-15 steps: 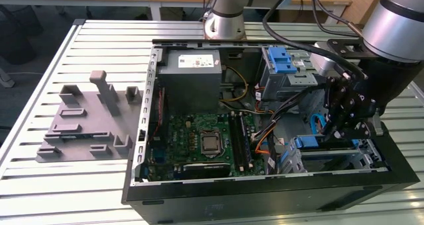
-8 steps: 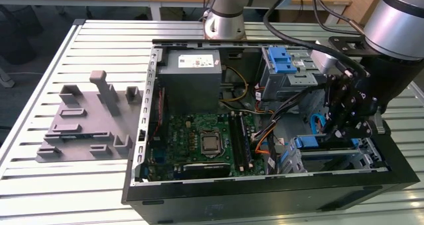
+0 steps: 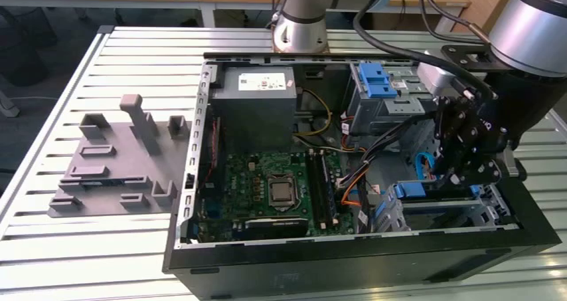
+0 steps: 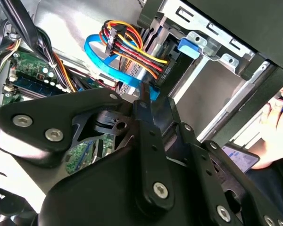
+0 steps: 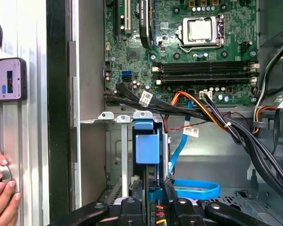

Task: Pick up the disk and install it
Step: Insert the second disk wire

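Right, nearest first: the gripper [image 5: 152, 190] sits low inside the computer case [image 3: 354, 254], at the lower right of the exterior view. Its fingers [image 5: 136, 188] are drawn narrow on either side of the disk [image 5: 147, 150], but you're not holding it yet. The disk shows edge-on, with its blue bracket lying between the silver rails of the drive cage [image 5: 117, 155]. It looks partly in the slot; how deep, I can't tell.

Watch the blue flat cable [image 5: 198, 188]. It loops just beside the fingers and could get pinched or dragged if you push further. Just past it, the cable bundle [image 5: 203, 113] of black, orange and red leads crosses close over the cage mouth. Snag it and you could pull a plug off the motherboard [image 5: 179, 52] beyond. If the disk is at all tilted against the rails, the bracket may jam rather than slide, and a narrow grip could slip.

A person's hand [image 5: 0, 197] rests on the slatted table outside the case wall, near a dark device [image 5: 7, 80]. Farthest back, the grey power supply [image 3: 257, 98] sits well apart.
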Robot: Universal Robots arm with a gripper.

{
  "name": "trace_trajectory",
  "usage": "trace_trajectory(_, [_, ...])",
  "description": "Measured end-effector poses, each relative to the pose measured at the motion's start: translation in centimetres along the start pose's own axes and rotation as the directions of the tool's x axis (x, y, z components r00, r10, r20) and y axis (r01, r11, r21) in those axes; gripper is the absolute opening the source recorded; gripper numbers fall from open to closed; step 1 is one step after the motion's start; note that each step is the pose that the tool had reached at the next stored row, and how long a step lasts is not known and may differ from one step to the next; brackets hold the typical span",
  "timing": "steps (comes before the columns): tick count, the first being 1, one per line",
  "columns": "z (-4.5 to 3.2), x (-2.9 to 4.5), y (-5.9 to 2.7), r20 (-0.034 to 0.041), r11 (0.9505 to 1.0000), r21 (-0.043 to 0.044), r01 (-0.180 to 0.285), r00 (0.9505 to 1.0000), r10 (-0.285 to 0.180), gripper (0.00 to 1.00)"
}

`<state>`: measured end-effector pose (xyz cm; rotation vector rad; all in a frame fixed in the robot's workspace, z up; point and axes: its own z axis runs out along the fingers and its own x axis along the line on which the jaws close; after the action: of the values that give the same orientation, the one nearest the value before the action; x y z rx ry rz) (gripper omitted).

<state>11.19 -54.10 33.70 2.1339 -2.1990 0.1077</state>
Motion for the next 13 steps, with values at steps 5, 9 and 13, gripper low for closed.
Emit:
trace_trajectory(5, [-0.34,0.03,0.00,-0.0002,1.0000,-0.0003,0.000,1.0000,0.000,0.23])
trace_trajectory(9, [-0.46,0.04,0.00,0.0000,1.0000,-0.0007,0.000,1.0000,0.000,0.11])
trace_trajectory(13, [-0.47,0.04,0.00,-0.0001,1.0000,-0.0008,0.000,1.0000,0.000,0.11])
